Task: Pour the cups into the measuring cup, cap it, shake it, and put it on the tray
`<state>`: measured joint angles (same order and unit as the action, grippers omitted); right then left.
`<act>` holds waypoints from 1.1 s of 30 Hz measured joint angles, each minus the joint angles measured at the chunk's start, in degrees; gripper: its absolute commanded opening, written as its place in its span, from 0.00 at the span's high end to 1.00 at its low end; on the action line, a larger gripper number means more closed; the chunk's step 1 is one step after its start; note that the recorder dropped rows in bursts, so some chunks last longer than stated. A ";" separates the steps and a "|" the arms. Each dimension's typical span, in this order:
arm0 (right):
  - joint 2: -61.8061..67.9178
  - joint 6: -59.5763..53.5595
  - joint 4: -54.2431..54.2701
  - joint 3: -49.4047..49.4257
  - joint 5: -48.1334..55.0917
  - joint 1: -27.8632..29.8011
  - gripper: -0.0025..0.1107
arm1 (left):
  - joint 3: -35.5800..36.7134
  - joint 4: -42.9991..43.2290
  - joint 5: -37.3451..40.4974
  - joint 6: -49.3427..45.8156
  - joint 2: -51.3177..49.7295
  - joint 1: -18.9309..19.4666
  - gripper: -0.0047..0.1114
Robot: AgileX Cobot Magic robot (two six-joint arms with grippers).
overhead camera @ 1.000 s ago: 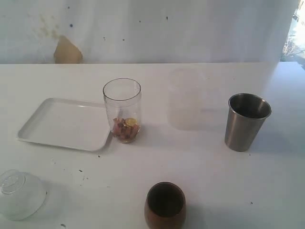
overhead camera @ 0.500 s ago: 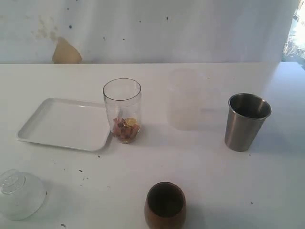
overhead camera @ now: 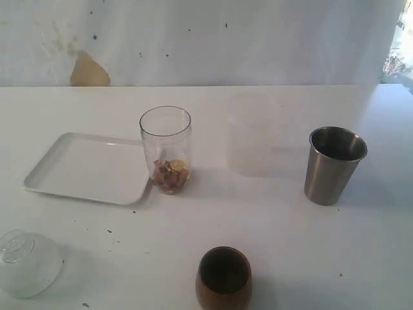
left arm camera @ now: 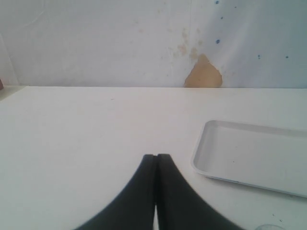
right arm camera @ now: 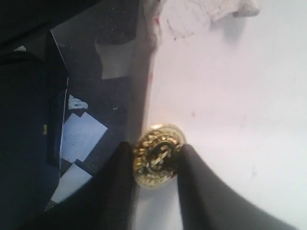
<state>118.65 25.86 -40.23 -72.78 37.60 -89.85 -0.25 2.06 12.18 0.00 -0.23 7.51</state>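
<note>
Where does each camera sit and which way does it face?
Exterior: raised before the table, facing the wall over measuring cup and tray; no robot visible.
Left wrist: low over table, facing wall; shut left hand shows.
Right wrist: at table edge, right hand clasping a gold disc.
Shared: exterior and left wrist see tray, tan wall patch.

Black fingers (left arm camera: 168,191); smooth, tapered

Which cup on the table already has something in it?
The clear measuring cup beside the tray: brownish bits and a gold piece lie at its bottom. The steel tumbler and wooden cup show none.
</note>
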 measured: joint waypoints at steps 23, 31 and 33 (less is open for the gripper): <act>-20.21 0.58 -1.84 0.09 1.32 8.38 0.98 | 0.00 0.00 0.00 0.00 0.00 0.00 0.95; -32.57 4.81 -3.16 0.09 1.13 22.98 0.98 | 0.00 0.00 0.00 0.00 0.00 0.00 0.95; -33.31 5.12 -3.30 0.09 0.60 27.62 0.98 | 0.00 0.00 0.00 0.00 0.00 0.00 0.95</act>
<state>85.34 30.98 -43.52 -72.70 38.20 -62.23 -0.25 2.06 12.18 0.00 -0.23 7.51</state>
